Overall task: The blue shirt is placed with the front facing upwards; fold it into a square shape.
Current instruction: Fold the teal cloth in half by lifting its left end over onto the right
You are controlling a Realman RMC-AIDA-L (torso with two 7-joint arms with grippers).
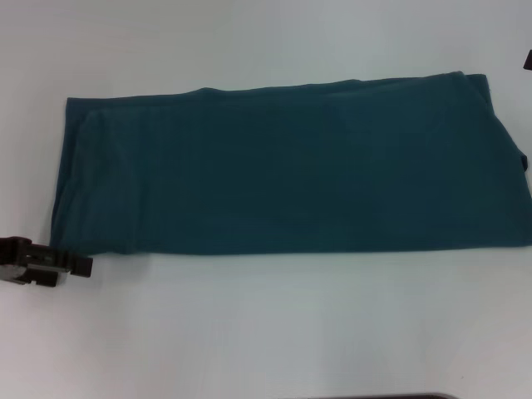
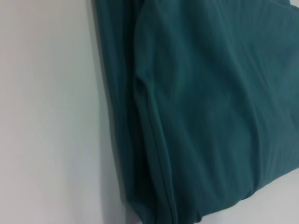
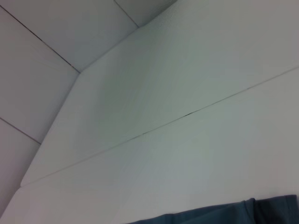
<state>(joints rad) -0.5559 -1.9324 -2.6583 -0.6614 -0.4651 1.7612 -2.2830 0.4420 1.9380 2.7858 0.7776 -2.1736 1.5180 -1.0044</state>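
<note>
Now we see the blue shirt lying as a long folded band across the tabletop, our left gripper beside its near-left corner, seemingly empty, perhaps readying the next fold.

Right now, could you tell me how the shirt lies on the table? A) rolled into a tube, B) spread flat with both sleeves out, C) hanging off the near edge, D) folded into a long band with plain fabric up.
D: the shirt is a long layered band, plain teal side up.
</note>
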